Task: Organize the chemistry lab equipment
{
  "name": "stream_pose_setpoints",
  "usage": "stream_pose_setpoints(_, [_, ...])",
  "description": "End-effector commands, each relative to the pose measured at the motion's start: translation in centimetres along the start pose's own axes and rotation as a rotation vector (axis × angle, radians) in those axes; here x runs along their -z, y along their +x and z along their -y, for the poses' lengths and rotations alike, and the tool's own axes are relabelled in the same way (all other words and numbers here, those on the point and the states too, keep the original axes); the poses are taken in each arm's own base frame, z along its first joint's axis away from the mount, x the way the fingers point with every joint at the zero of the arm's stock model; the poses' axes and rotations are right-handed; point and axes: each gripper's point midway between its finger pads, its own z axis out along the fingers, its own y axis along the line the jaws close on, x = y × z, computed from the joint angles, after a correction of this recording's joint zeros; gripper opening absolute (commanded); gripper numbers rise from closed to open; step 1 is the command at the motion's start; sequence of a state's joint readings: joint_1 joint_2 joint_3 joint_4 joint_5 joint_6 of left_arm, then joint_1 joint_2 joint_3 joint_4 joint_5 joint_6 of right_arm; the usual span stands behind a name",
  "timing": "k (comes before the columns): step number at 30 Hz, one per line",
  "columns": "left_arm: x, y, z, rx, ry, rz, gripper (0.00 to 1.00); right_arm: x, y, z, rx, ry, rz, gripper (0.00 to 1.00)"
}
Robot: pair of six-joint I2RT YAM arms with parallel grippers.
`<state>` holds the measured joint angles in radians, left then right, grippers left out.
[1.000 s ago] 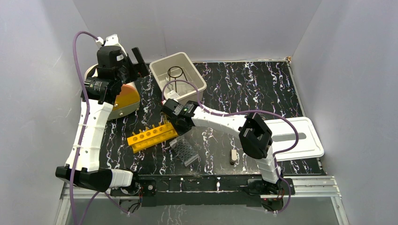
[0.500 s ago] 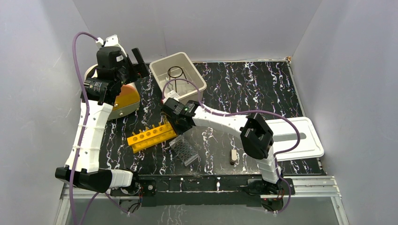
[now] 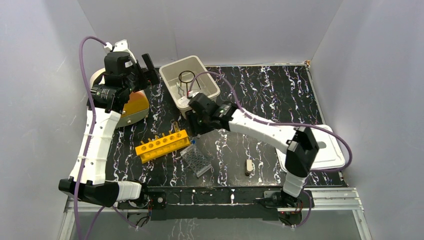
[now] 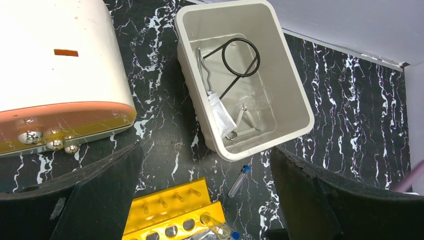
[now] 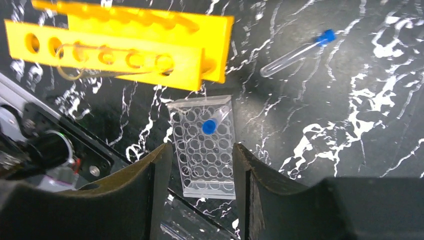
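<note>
Right gripper [image 5: 202, 150] is hovering with its jaws parted, gripping nothing, over the clear well plate [image 5: 205, 170]. That plate is lying close to the near edge of the bench [image 3: 260, 95], left of middle. Second blue-capped tube [image 5: 210, 124] is resting on the plate's far end, framed between the two right fingers [image 5: 155, 190] but not touching them.

First blue-capped tube [image 5: 295, 52] is lying loose on the bench, past the right fingertips and off to one side, well apart from them. It is sitting between the yellow rack [image 5: 125, 45] and the beige tub [image 4: 292, 100].

Left gripper [image 4: 205, 148] is hanging wide open and empty above the far-left part of the bench, with the tub's near rim showing between its fingers. The tub is sitting at the far edge, left of middle. It is holding the black wire ring [image 4: 240, 57], metal forceps [image 4: 202, 67], small clear bag [image 4: 221, 112] and pale triangle [image 4: 246, 120], all below and beyond the left fingertips.

White-and-orange device [image 4: 55, 65] is sitting by the far-left corner. White lid [image 3: 327, 152] is lying along the right edge, toward the near-right corner.
</note>
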<state>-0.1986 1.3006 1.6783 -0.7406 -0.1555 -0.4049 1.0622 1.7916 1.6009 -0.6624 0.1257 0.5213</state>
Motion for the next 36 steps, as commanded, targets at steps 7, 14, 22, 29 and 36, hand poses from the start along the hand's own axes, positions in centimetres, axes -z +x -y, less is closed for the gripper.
stream_pose_setpoints(7, [1.2, 0.0, 0.9, -0.005, 0.074, 0.011, 0.98, 0.5, -3.0, 6.8, -0.355, 0.072, 0.094, 0.6])
stream_pose_setpoints(14, [0.2, 0.6, 1.1, 0.004, 0.075, -0.018, 0.98, -3.0, -3.3, 10.6, -0.383, 0.283, 0.133, 0.63])
stream_pose_setpoints(22, [-1.0, 0.7, 1.0, 0.013, 0.05, -0.031, 0.98, -6.1, -3.0, 11.5, -0.423, 0.354, 0.136, 0.73])
stream_pose_setpoints(29, [-1.4, 0.8, 0.9, 0.019, 0.042, -0.037, 0.98, -8.3, -3.0, 10.5, -0.374, 0.346, 0.126, 0.79])
stream_pose_setpoints(36, [-0.7, 0.0, 1.0, 0.019, 0.047, -0.008, 0.98, -9.6, -2.6, 10.3, -0.323, 0.394, 0.106, 0.8])
